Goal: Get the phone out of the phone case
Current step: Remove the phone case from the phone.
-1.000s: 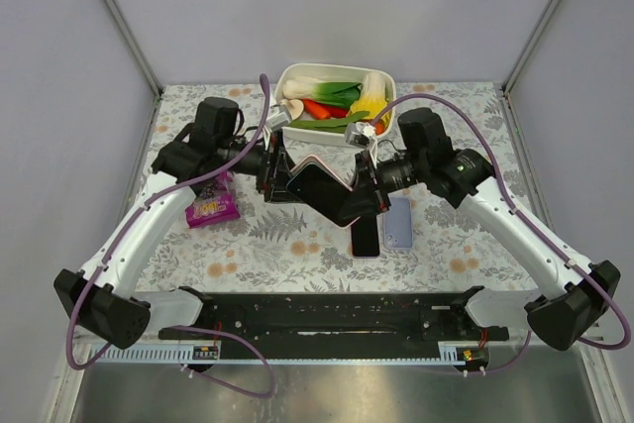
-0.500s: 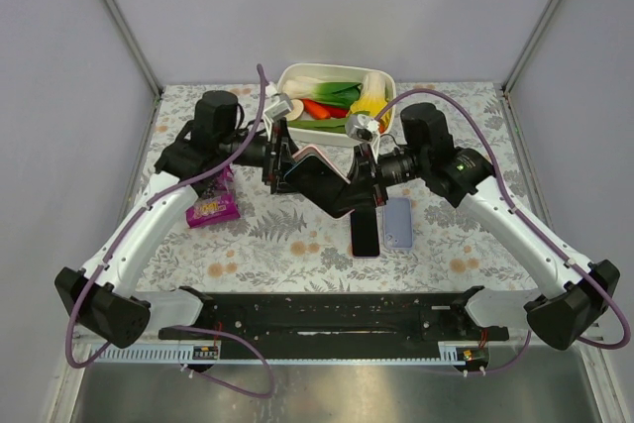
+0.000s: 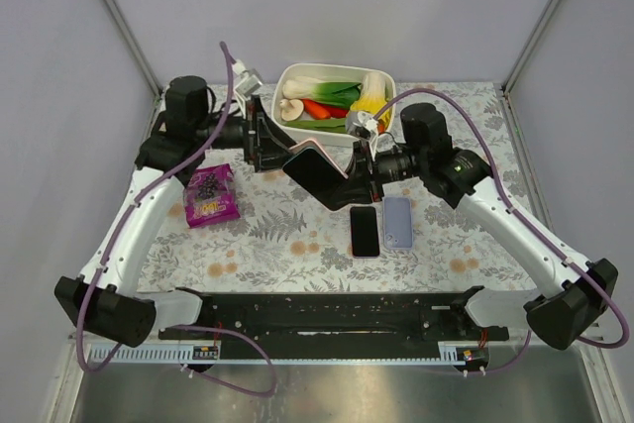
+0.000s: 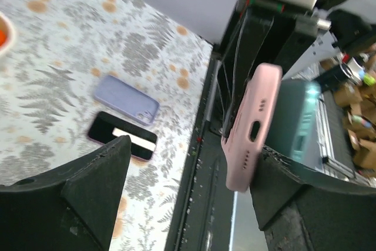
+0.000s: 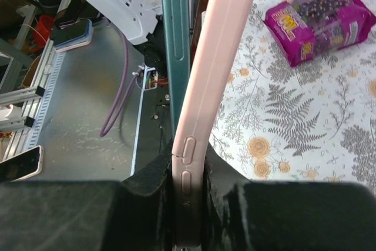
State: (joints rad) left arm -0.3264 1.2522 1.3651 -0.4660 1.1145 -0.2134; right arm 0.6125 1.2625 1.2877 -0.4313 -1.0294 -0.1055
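Floral table (image 3: 258, 235): purple snack bag (image 3: 210, 196) left; black phone (image 3: 365, 231) beside lavender phone (image 3: 397, 221); white vegetable tub (image 3: 337, 106) at back.

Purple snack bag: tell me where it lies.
In the top view, the purple snack bag lies on the table's left side, just beside the left arm.

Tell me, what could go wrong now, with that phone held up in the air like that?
1. The teal phone stands apart from the pink case at one end, up off the table. Only the right gripper is clamped on the case, and the left gripper is open, so the phone might slip free and fall.
2. A dark phone and a lavender phone lie on the table close by, and a drop could hit them.
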